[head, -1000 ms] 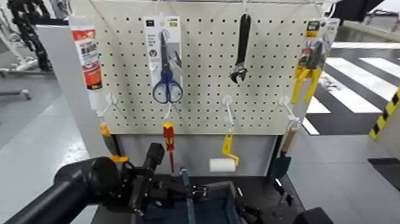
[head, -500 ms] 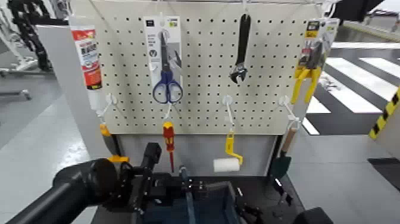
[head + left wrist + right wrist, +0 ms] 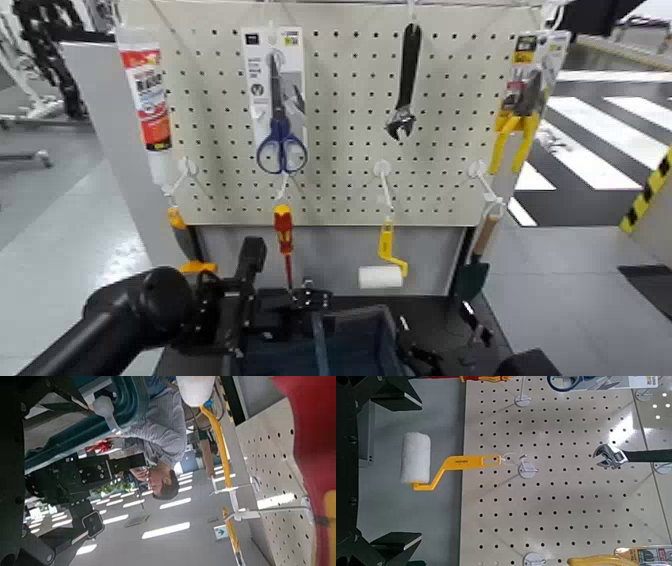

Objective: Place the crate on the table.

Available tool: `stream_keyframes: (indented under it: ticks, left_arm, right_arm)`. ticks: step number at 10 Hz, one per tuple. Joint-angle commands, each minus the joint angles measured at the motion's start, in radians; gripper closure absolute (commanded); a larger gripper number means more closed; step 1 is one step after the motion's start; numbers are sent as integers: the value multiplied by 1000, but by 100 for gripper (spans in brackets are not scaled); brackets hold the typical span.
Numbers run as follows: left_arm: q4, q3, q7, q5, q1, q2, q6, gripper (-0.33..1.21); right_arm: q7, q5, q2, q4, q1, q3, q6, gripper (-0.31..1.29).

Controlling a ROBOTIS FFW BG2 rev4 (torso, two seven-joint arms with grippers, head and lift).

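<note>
At the lower left of the head view, the left arm is seen as a thick black limb reaching inward toward the frame's bottom centre, where the left gripper (image 3: pixel 262 312) is above the left half of the crate (image 3: pixel 350 345). Whether its jaws are spread or clenched cannot be told, since they are masked by the wrist. In the left wrist view, a person (image 3: pixel 162 435) in a striped shirt is shown beyond the black gripper hardware, with the pegboard (image 3: pixel 273 495) along one edge.

The crate, dark blue-grey with a thin upright handle, is found at the bottom centre of the head view, cut off by the lower edge and lying over the black table (image 3: pixel 445 325); contact with the tabletop cannot be made out. Just above it, a white paint roller (image 3: pixel 380 277) with a yellow handle is hung on the pegboard (image 3: pixel 340 110), with a red screwdriver (image 3: pixel 284 240) to its left, blue scissors (image 3: pixel 281 150) higher up, and a black wrench (image 3: pixel 405 85) at upper centre.

At the bottom right of the head view, only a dark part of the right arm is seen, near the right gripper (image 3: pixel 425 358) at the crate's right end; the state of its jaws cannot be told. In the right wrist view, the roller (image 3: pixel 417 459) and pegboard (image 3: pixel 566 495) are faced.
</note>
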State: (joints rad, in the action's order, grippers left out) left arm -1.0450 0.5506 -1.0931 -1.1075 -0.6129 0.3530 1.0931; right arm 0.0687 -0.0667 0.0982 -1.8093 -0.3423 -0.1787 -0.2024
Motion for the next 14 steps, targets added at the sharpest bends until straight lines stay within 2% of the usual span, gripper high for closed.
stream_keyframes:
  ticks: [1,4,5,6,9,11,12,14]
  left_arm:
    - [-162,-141,182,0,102,1,47,13]
    - [-472,-367,559,0,286,-16,54,13]
    - [-553,-419,662,2,346,-23,31,13]
    - [-610,-445,720,9,400,-31,-19,13]
    - [-753,-502,809,129,535,-55,-168,13]
    - [-856,-511,886,244,642,-68,-337,13]
    - [-894,-523,888,328,688,-85,-407,13]
    - [-952,-518,906,482,779,-94,-567,13]
  right_arm:
    - [0,-2,0,-1,-1,1,1,15]
    - [0,-5,0,-2,-4,4,3,15]
    - [0,-5,0,-2,-6,7,3,15]
    - [0,-5,0,-4,-7,7,3,15]
    - [2,-7,0,-10,-9,10,9,15]
    - [2,-7,-2,-12,-12,15,8,15]
    - [2,-7,-2,-13,-14,16,6,15]
    - [2,-7,-2,-16,-15,19,6,15]
